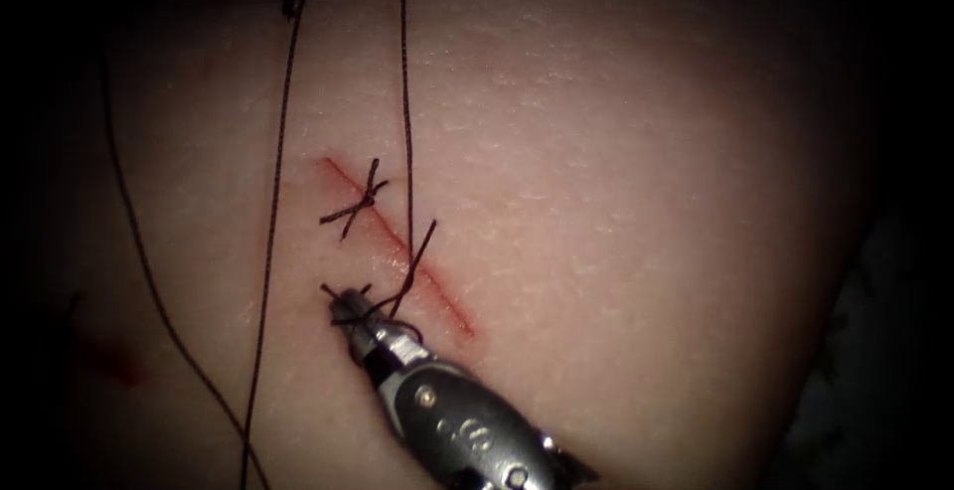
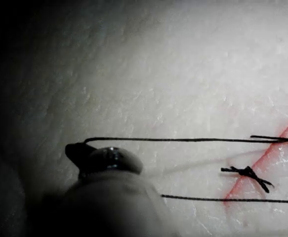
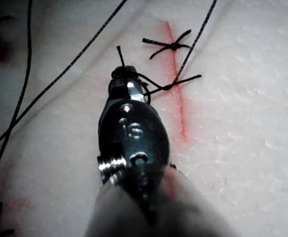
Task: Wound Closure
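Pale tissue (image 1: 616, 152) is filling the field under you, and the cut (image 1: 437, 296) is running across it from 10 o'clock down to 4 o'clock, edged with red fluid. One finished knot (image 1: 360, 200) is sitting across its upper end, cut ends splayed.

Your right tool (image 1: 346, 303) is coming in from 5 o'clock and resting on the left side of the cut, jaws pressed together on the thread (image 1: 405, 102). A short end is poking out past the tip toward 10 o'clock. From that tip, the second stitch (image 1: 409, 269) is lying at 2 o'clock, just beside you, and the strand between the two is looking slack (a small loop is draped round the tool's neck).

The long strand is climbing from that stitch toward 12 o'clock; two more are trailing down the left. So the pull line, as I judge it, is crossing the cut, not following it.

Your left tool (image 2: 92, 153) is sitting well away from the cut with a strand reaching its tip; whether it is gripping it, I cannot tell.
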You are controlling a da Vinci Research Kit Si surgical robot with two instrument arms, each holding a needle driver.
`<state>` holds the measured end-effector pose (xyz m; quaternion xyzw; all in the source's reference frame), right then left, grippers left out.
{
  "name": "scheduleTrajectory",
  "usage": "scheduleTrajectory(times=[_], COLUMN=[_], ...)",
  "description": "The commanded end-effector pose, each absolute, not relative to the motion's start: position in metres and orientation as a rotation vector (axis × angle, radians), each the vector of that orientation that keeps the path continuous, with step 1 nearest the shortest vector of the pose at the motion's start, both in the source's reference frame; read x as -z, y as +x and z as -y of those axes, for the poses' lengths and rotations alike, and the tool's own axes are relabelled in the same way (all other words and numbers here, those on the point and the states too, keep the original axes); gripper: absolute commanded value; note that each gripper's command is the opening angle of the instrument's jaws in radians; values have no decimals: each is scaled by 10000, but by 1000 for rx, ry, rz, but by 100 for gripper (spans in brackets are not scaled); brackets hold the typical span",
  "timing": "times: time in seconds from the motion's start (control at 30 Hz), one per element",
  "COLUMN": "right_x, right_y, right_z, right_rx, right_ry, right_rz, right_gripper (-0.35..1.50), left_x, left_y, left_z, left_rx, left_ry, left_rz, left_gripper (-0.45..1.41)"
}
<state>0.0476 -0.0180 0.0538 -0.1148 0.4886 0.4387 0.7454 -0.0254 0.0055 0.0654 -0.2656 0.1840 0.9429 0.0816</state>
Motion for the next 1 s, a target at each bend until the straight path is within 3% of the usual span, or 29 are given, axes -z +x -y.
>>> scheduleTrajectory(times=[0.03,0.33,1.0], right_x=[-542,-538,-540], right_y=[491,518,516], right_z=[189,203,245], right_rx=[-962,-957,-941], right_ry=[-248,-249,-216], right_rz=[-1071,-1076,-1064], right_gripper=[-35,-35,-35], left_x=[-661,-661,-659], left_y=[-259,-261,-263], left_z=[-54,-85,-135], left_rx=[-2817,-2700,-2437], left_ry=[-793,-817,-839], left_rz=[-551,-646,-660], left_gripper=[-45,-45,-45])
